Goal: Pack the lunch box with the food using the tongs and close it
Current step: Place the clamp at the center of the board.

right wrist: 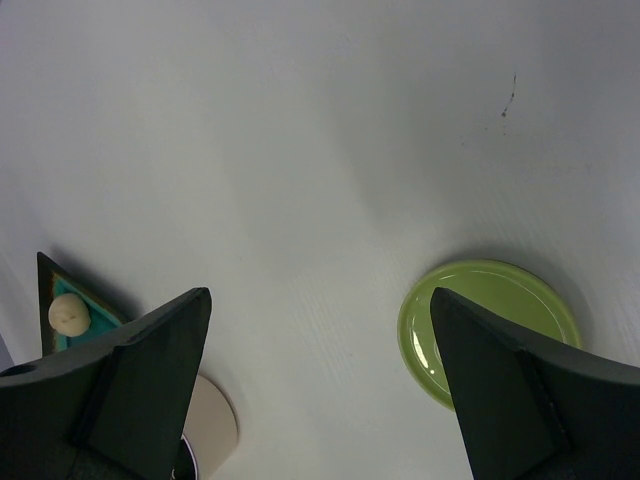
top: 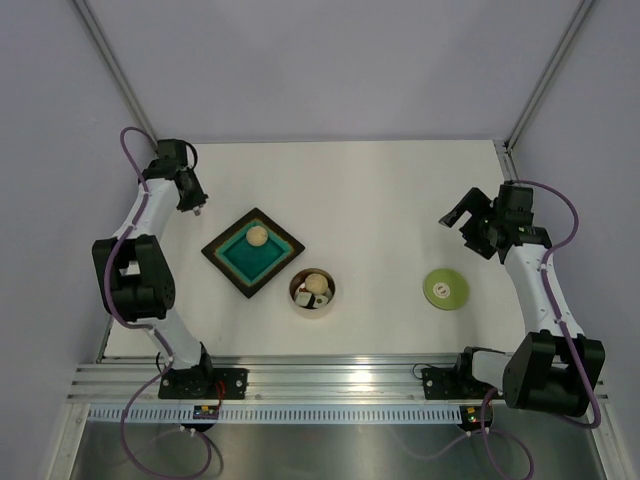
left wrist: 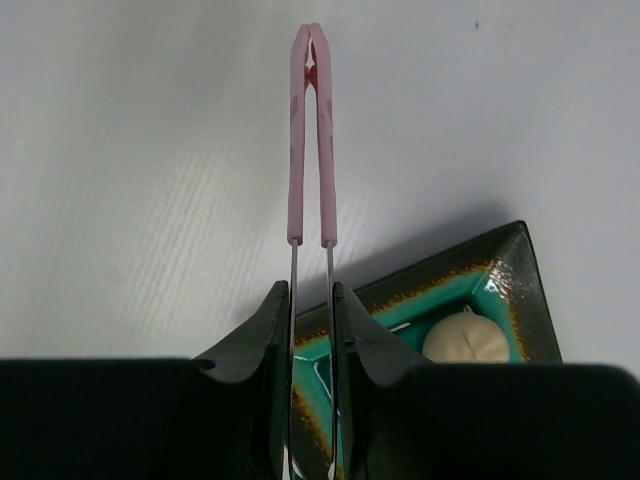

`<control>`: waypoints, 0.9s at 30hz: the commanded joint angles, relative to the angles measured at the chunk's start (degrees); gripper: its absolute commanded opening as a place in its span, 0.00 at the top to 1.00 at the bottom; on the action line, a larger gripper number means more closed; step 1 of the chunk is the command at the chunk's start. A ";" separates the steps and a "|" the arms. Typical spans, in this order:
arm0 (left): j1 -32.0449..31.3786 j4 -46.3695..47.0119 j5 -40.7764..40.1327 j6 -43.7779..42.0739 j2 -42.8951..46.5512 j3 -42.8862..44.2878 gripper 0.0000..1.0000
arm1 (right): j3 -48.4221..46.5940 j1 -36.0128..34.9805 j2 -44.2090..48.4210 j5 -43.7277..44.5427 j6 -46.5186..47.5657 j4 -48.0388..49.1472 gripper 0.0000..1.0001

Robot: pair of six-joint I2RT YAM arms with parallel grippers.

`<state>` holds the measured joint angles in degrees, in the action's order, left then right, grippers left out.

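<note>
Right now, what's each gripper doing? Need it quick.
Left gripper: closed on the tongs, held by their bare metal arms.
Right gripper: open, holding nothing.

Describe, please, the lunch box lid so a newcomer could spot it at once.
On the white table, look at the right half. The lid lies flat there alone, well apart from the beige bowl and the dark tray. It is the only lime-green disc.
</note>
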<state>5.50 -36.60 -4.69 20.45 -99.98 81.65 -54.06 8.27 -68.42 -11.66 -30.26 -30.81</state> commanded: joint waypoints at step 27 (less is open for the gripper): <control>2.15 -1.99 0.12 -10.17 -21.23 23.39 0.33 | -3.15 0.08 -0.58 1.36 0.55 -2.14 0.01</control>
<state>7.84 -40.03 -5.67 9.32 -126.06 104.75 -54.22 8.27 -71.75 -12.67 -30.00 -31.40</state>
